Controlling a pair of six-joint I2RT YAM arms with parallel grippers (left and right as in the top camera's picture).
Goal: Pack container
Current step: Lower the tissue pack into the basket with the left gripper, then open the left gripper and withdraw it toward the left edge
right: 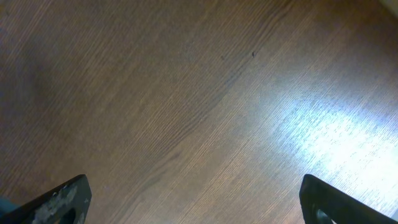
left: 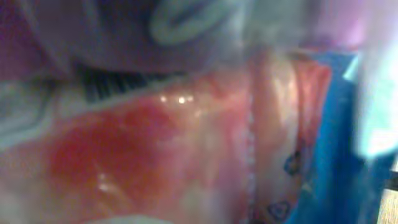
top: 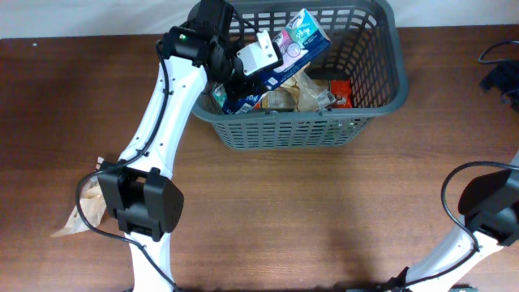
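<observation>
Black left tool (top: 246,79) sits inside the basket (top: 296,134), over its 9 o'clock end, right against a blue package (top: 302,39) that lies tilted from 7 to 1 o'clock across the rim. Fingers are hidden under the wrist camera, so I cannot tell whether they are closed or gripping. The left wrist view is all blur: a pink-red shiny wrapper (left: 155,143) with a barcode fills it, pressed close to the lens, with a blue strip at 3 o'clock.

Under the blue package in the basket are a clear crinkled bag (top: 306,93) and, just beside it at 3 o'clock, a red packet (top: 341,92).

The basket is dark grey with slotted sides and stands on the brown wood bench (top: 324,211) at 12 o'clock, touching the far edge.

A tan crumpled bag (top: 87,212) lies on the bench at 8 o'clock, beside the left arm base.

Right tool (right: 196,208) hangs over bare bench, fingers (right: 62,202) spread wide with nothing between them. The right arm is at 4 o'clock, well apart from the basket.
</observation>
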